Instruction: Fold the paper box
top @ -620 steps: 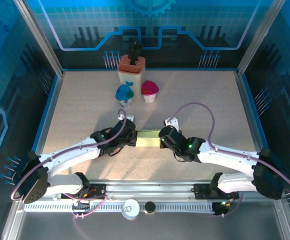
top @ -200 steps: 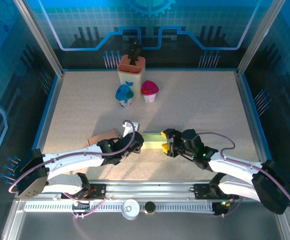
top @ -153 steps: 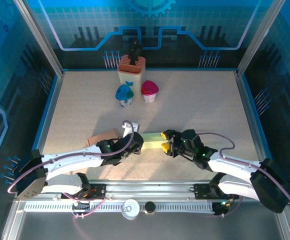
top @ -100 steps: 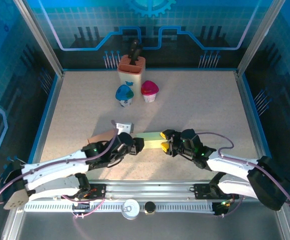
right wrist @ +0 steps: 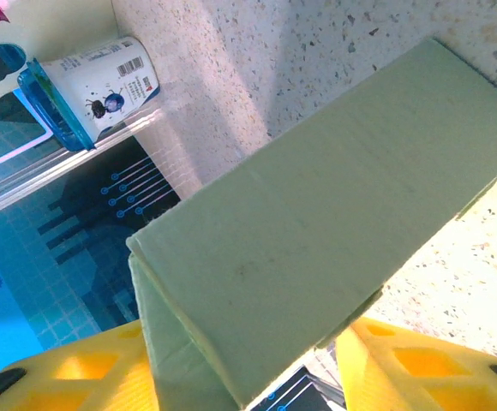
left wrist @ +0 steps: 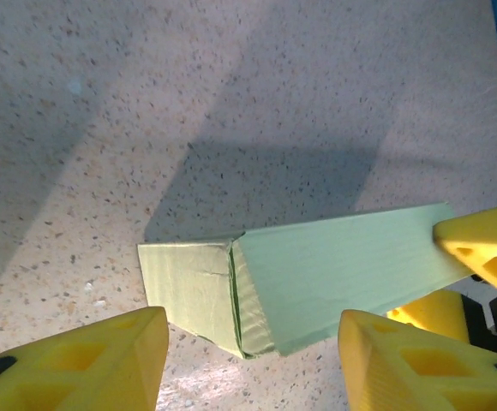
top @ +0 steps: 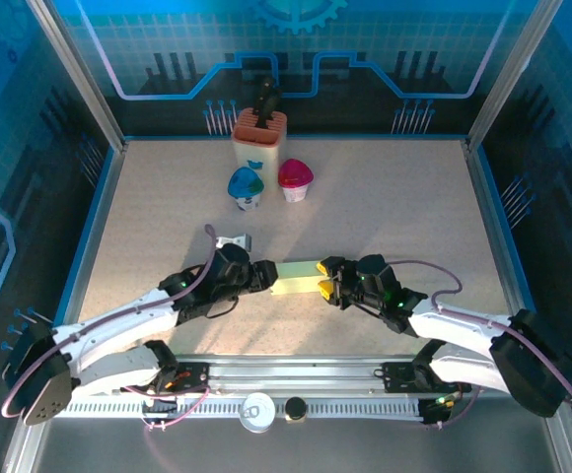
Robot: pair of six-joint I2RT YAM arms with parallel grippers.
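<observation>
Since the last frame the left gripper had backed slightly left and farther.

Top view: the box hung between it and the right gripper, near centre of the table.

Left wrist: fingers spread wide, holding nothing; box end just ahead, seemingly raised.

Right wrist: fingers clamped across the box.

Judged step: closing the left end. Next, the left must press that flap in.

Speckled tabletop, two cups far, blue walls.
</observation>
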